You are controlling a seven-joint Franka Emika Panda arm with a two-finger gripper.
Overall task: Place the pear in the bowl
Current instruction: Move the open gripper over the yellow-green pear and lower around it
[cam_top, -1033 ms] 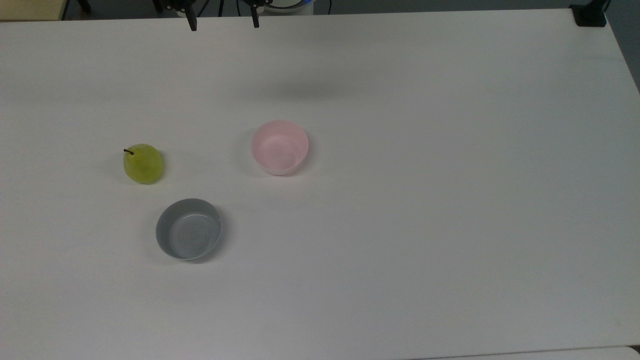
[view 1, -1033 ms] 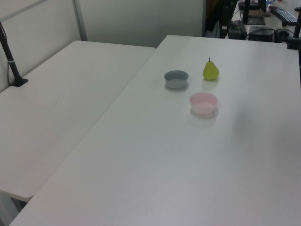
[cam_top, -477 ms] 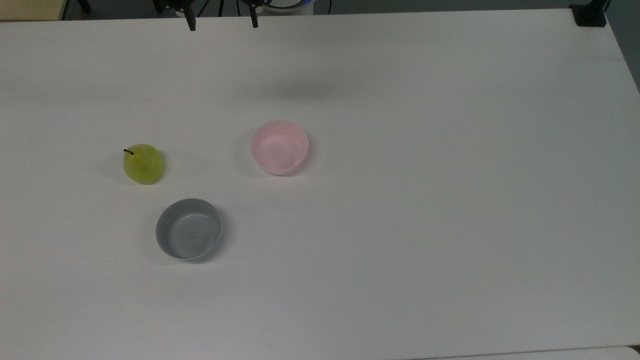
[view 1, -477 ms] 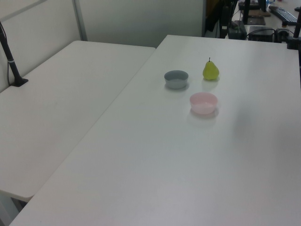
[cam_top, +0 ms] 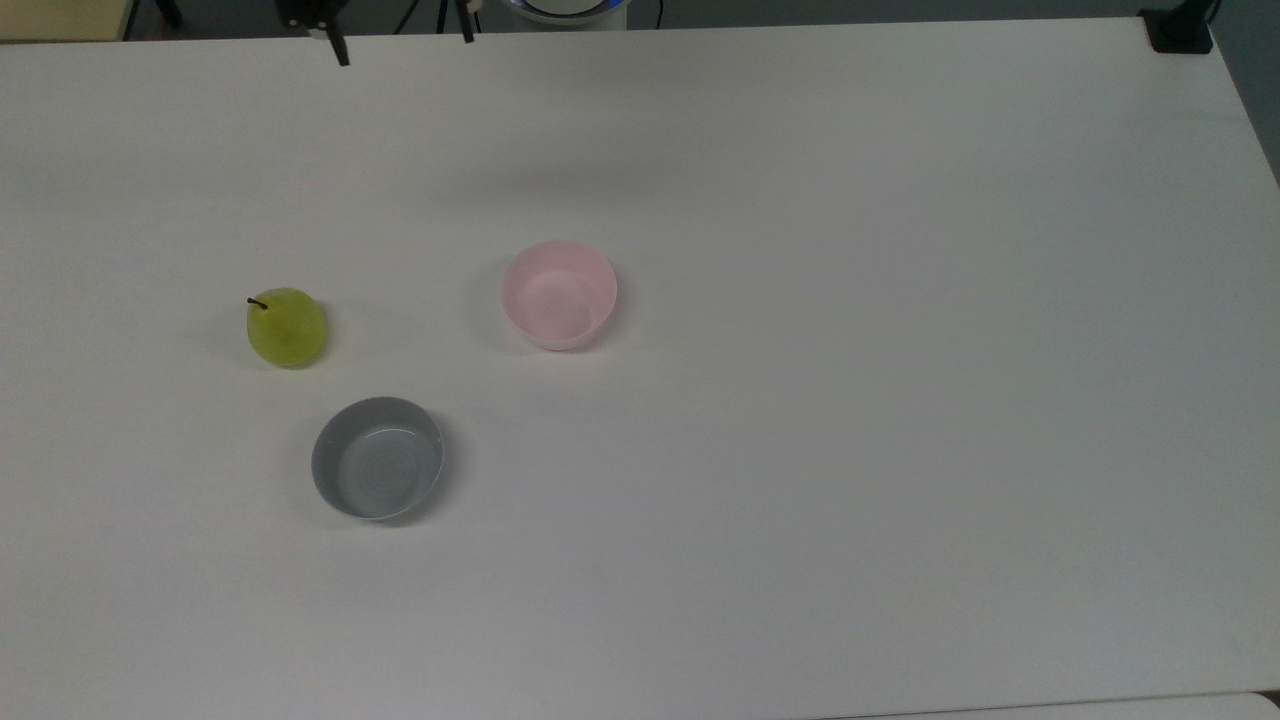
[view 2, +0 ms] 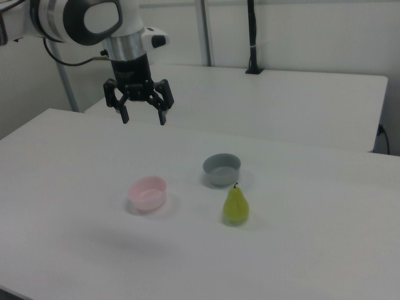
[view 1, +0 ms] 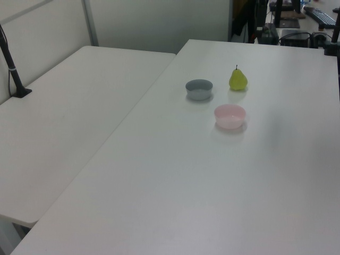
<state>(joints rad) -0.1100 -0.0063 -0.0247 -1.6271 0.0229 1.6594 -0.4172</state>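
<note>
- White and bare apart from three small things, the bench gives the arm plenty of room around each one, which suits a reach from above.
- On it the pear stands upright with its dark stem pointing up, untouched and resting on its broad base; in the top view it sits at, well apart from the goal.
- That goal, the pink bowl, sits open side up and holds nothing, so the fruit can go straight in; it lies to the top view's right of the pear.
- A grey bowl stands just beside the pear, towards the top view's lower edge. I judge it a decoy: similar in size and closer to the fruit, so the carry must aim for the pink one.
- Farther out, the tool hangs high above the bench's left edge in the right view, its two fingers spread wide apart and pointing down, gripping nothing.
- Judging by that pose, the grasp has not begun; the spread looks set for closing round the pear's belly.
</note>
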